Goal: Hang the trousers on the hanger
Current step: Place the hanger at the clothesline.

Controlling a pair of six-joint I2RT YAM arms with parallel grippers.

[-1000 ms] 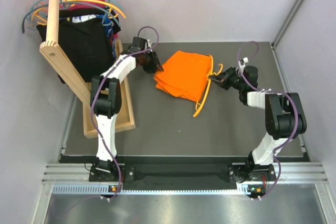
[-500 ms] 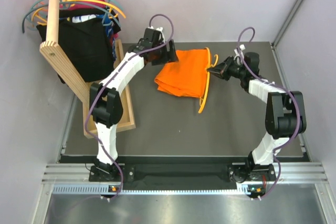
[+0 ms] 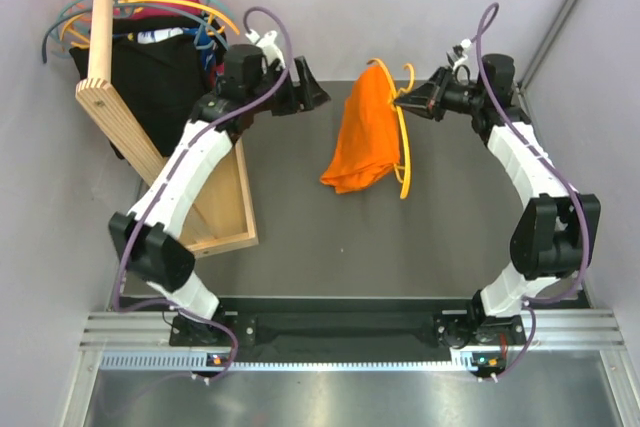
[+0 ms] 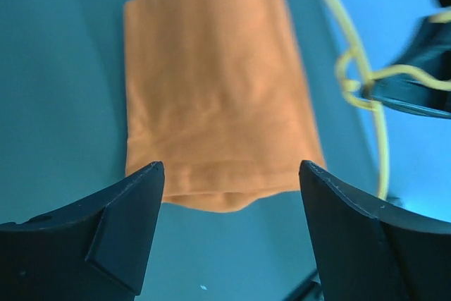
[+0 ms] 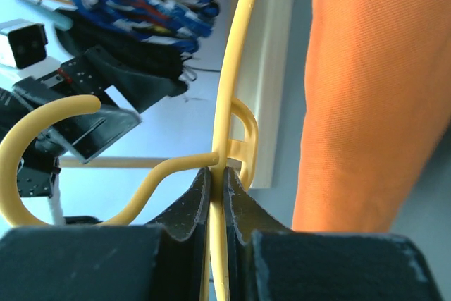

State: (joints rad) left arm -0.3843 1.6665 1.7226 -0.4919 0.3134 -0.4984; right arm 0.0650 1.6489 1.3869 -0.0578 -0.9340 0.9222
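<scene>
Folded trousers (image 3: 365,137), soft matte orange cloth, hang over the thin glossy yellow hanger (image 3: 404,169) above the bench's (image 3: 420,257) far half; keep the hanger level so the cloth cannot slide off; right hand (image 3: 405,102) is pinched tight on its neck; left hand (image 3: 312,95), far left, gapes empty.

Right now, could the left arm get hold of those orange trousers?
Probably yes. The left gripper is open and faces the trousers, with nothing between them in its wrist view. They hang from the hanger, which the right gripper clamps on the far side.
</scene>
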